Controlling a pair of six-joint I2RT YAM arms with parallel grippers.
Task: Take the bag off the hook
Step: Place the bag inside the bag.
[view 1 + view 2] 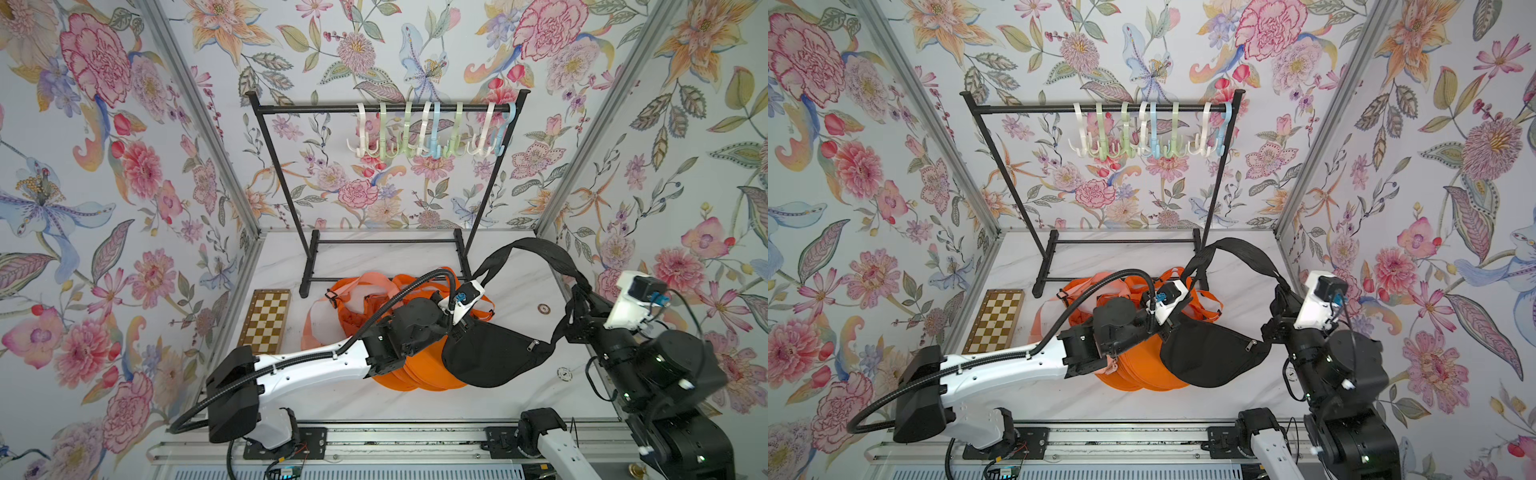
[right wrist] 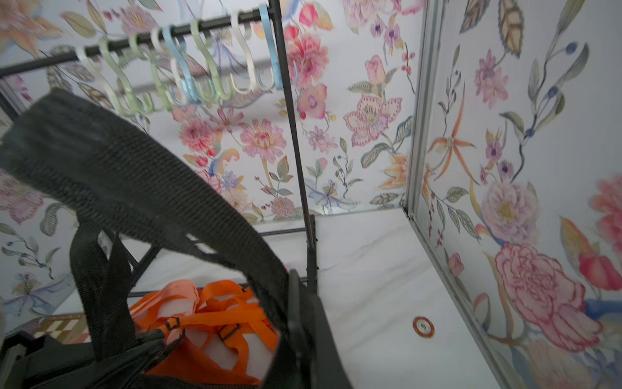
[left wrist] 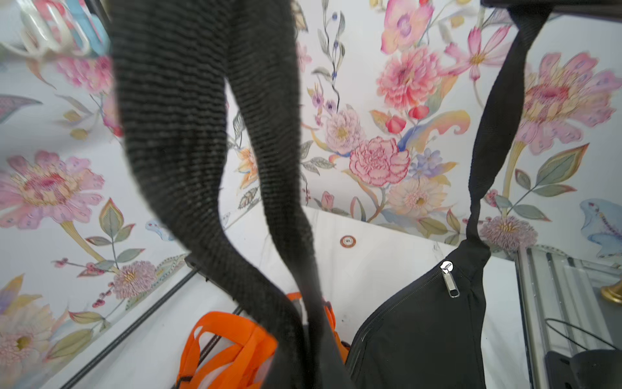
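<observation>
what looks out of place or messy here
The orange bags lie in a crumpled heap on the table before the rack, straps tangled. All hooks hang empty, bunched toward one end. The black bag sags over the heap.

1. In both top views the jaws of the left gripper (image 1: 458, 326) are hidden under its wrist camera (image 1: 463, 303).
2. The jaws of the right gripper (image 1: 577, 311) are lost among dark links and the strap (image 1: 540, 249).
3. Near both wrist lenses the strap is blurred.
4. The orange bags (image 1: 415, 374) are partly covered by the left arm (image 1: 316, 365) and the black bag (image 1: 490, 361).
5. The print on the small round disc (image 1: 544, 308) cannot be read.
</observation>
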